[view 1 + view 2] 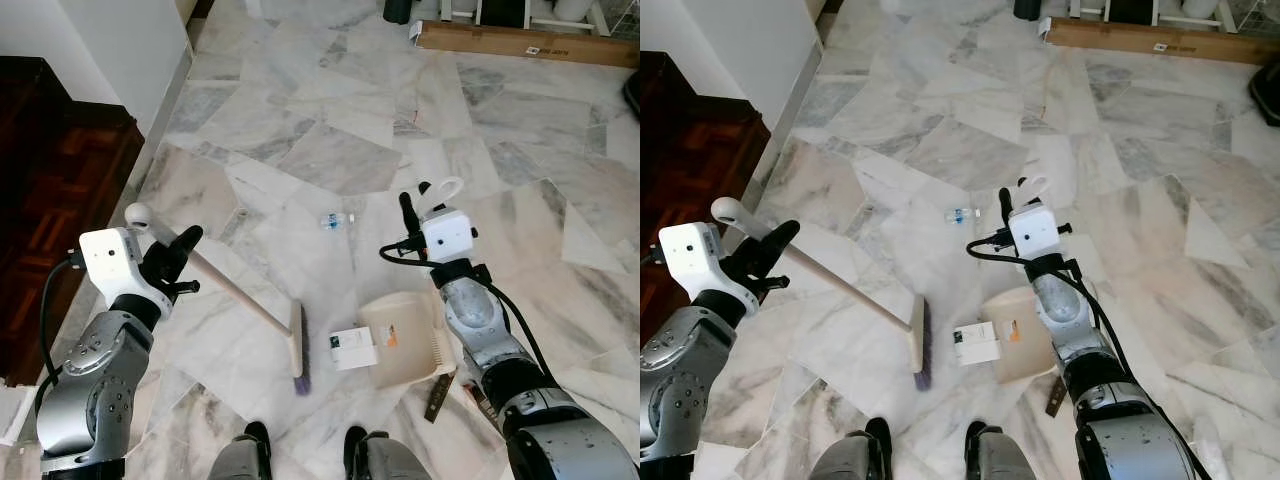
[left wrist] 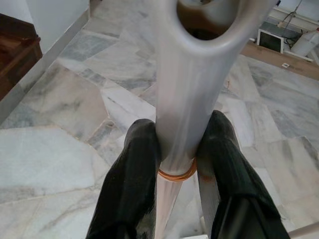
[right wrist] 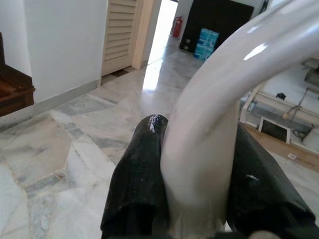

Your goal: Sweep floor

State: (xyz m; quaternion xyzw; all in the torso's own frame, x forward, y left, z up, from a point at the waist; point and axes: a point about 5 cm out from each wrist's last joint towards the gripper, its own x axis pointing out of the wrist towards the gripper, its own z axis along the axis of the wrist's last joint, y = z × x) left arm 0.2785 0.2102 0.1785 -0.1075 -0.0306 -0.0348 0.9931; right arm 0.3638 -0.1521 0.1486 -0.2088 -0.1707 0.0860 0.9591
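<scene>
On the marble floor (image 1: 330,150) ahead: broom (image 1: 240,297) clamped high on its stick by left gripper (image 2: 177,149) fingers, bristle head beside cream dustpan (image 1: 400,345). Dustpan's looped handle pinched by right gripper (image 3: 194,164). Both seemingly light, rigid, smooth plastic; firm holds near handle ends advisable. Small plastic bottle (image 1: 335,220) lying beyond.

small bottle (image 1: 336,220) label unreadable, cardboard box (image 1: 527,42) cut off at frame edge
</scene>
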